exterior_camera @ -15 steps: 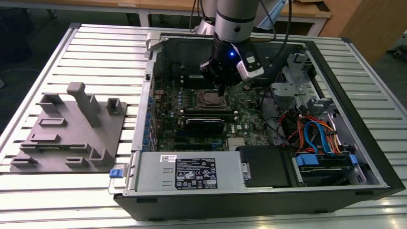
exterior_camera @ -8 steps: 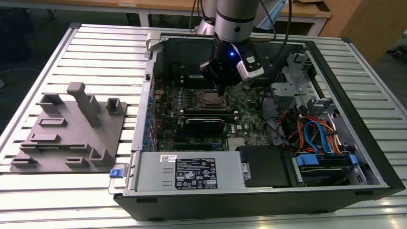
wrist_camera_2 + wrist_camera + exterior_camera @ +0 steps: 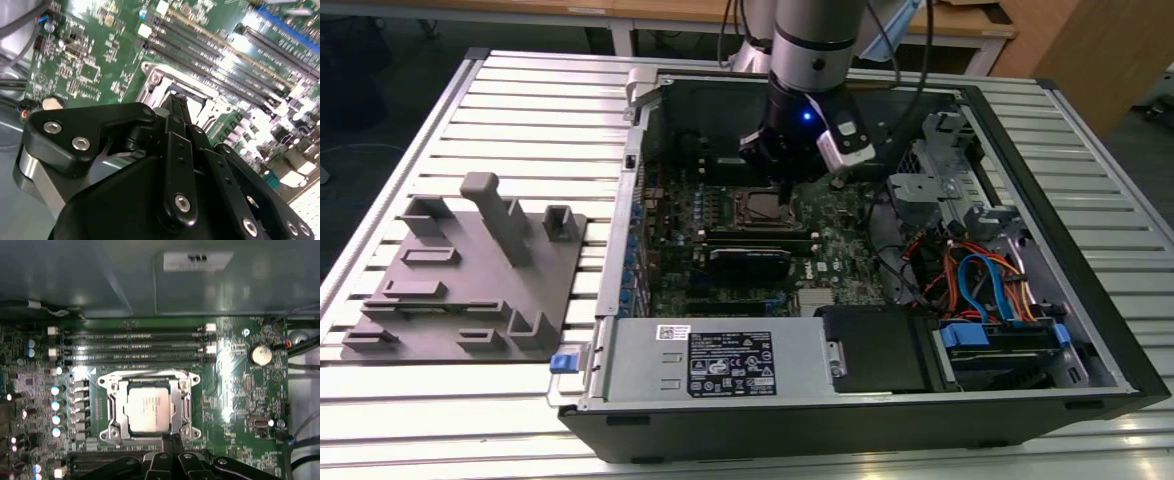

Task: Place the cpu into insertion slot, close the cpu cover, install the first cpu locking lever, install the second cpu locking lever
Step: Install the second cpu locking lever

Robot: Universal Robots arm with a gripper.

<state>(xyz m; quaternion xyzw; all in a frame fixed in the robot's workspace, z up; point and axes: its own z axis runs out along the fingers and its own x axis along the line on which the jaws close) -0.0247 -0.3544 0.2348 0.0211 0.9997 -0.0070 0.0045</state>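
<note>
The cpu lies flat in the insertion slot, its silver top showing through the window of the cpu cover. The cover is folded down around the chip. A thin metal lever bar runs along the socket side nearest the memory slots. My gripper stands at the opposite edge of the socket, fingers pressed together with nothing visible between them. In the exterior view the gripper reaches down into the open computer case right at the socket. The second wrist view shows the fingertips touching down at the socket frame.
Long black memory slots run beside the socket, with a row of capacitors and a coin battery nearby. The case holds a power supply and bundled cables. A grey fixture plate lies at the exterior view's left.
</note>
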